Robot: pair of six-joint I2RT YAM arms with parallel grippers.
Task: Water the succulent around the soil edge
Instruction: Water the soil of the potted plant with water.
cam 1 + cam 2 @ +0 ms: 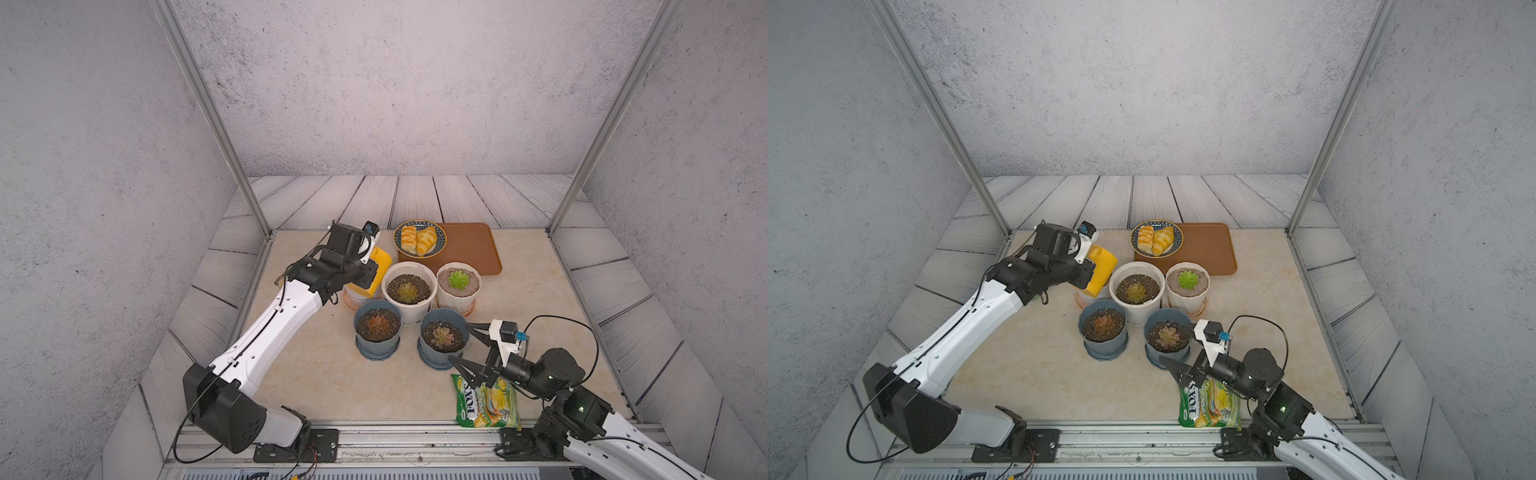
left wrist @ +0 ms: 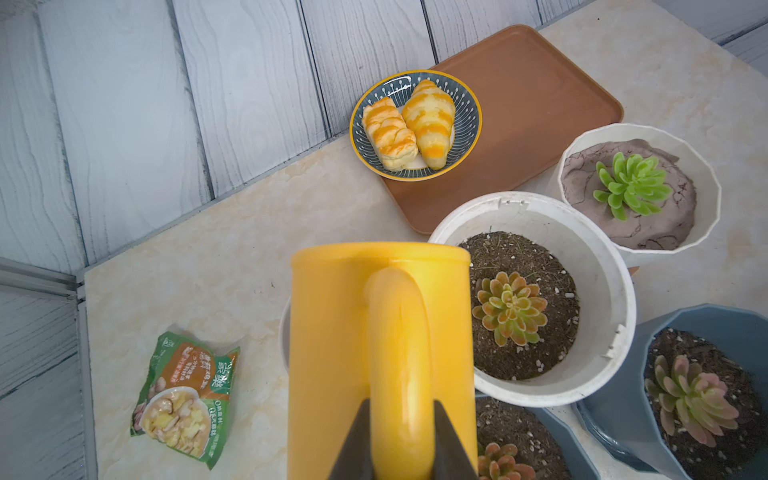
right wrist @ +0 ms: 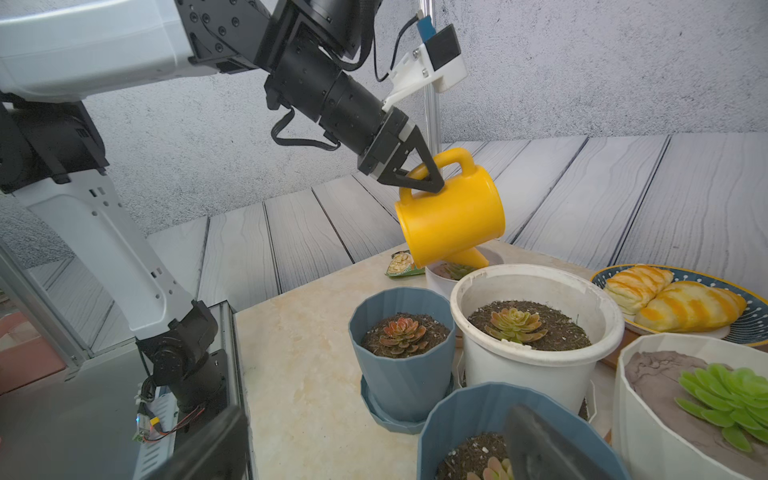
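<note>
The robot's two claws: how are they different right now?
The left gripper is shut on the yellow watering can's handle; the right gripper is open, gripping nothing. The left gripper is raised, holding the can tipped over a small white pot; the right gripper is also raised, near a blue pot. Both have black pointed fingers.

Yellow watering can — spout-down over succulent
</note>
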